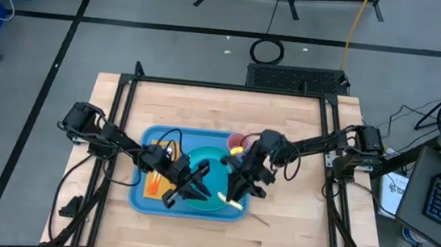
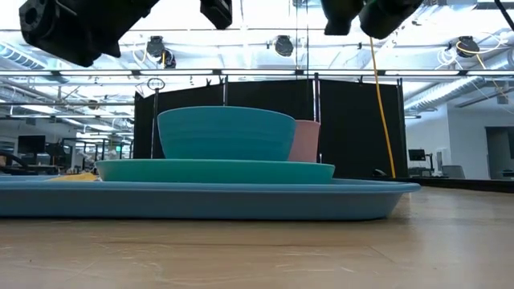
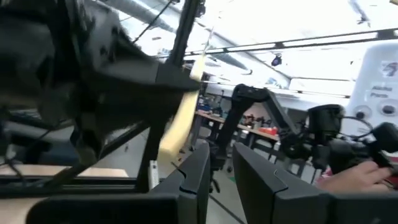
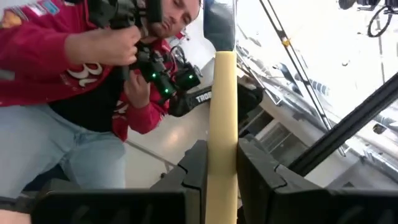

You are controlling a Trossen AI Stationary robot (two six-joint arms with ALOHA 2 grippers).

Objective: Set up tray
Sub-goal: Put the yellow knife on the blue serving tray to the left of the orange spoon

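Observation:
The light-blue tray (image 1: 141,201) lies on the wooden table and shows in the low view (image 2: 201,199). On it rest a round teal plate (image 2: 217,170) with a teal bowl (image 2: 226,134) on top, a pink cup (image 2: 306,140) and an orange napkin (image 1: 154,186). My right gripper (image 1: 235,187) hovers above the plate's right side, shut on a pale yellow utensil (image 1: 232,201). My left gripper (image 1: 191,184) hovers over the plate's left side, open and empty (image 3: 221,171), facing the right gripper. My right gripper pinches the yellow utensil's flat handle (image 4: 222,155) between its two fingers (image 4: 193,168). The handle runs crosswise to the fingers and sticks out on both sides. The utensil is lifted clear above the plate's near right rim (image 1: 237,206).
The held utensil's thin metal end (image 1: 258,219), up in the air, shows in the high view just right of the tray's near corner. Something yellow (image 1: 238,149) sits by the pink cup. Bare wood lies to the right, far and near sides. A person in a red jacket (image 4: 68,68) shows in the right wrist view.

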